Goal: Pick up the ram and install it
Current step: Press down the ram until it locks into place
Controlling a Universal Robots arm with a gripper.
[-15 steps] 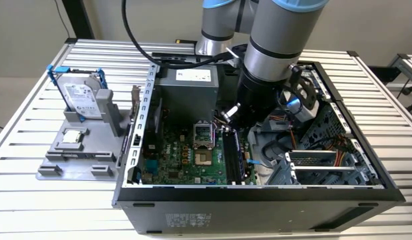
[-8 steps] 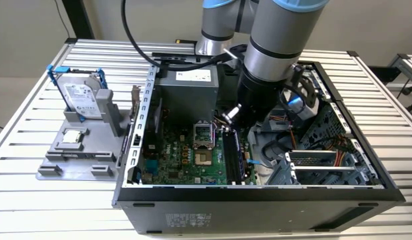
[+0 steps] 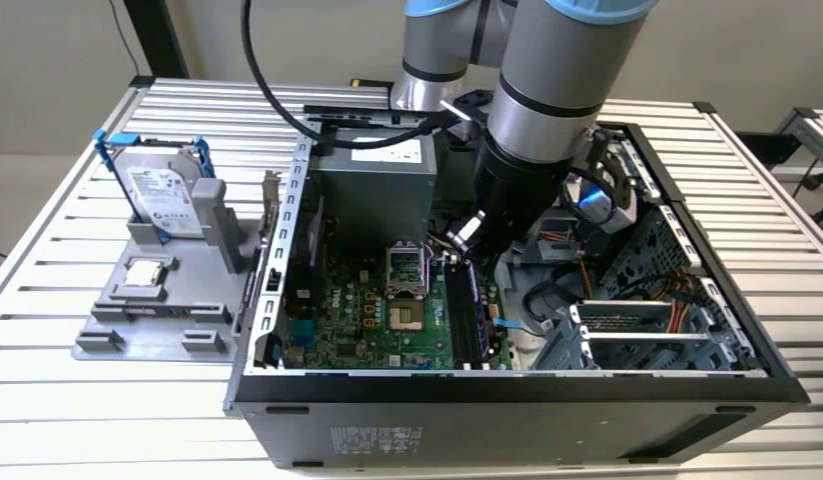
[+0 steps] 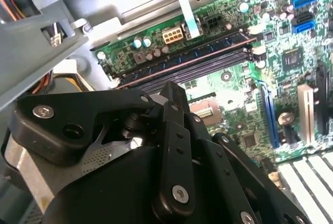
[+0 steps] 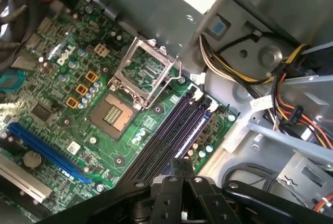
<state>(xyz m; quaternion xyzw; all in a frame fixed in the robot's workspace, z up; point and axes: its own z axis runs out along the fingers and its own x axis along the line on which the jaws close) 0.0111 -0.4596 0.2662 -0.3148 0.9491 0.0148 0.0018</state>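
Exterior view: the gripper [image 3: 462, 232] hangs inside the open case [image 3: 518, 385], just above the ram [image 3: 470, 310] at the slots. One hard drive [image 3: 160, 190] and one processor chip [image 3: 144, 272] sit on the stand to the exterior view's left.

Second wrist view: one ram [image 4: 182, 57] lies along a slot, seemingly not fully seated.

First wrist view: the fingers [image 5: 182, 165] are drawn together with nothing seen between them. Pressing off-line could jam the stick or flex the board.

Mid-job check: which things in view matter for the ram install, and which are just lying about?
Job: gripper, above the memory slots.
Lying about: hard drive and processor chip, on the grey stand outside the case.
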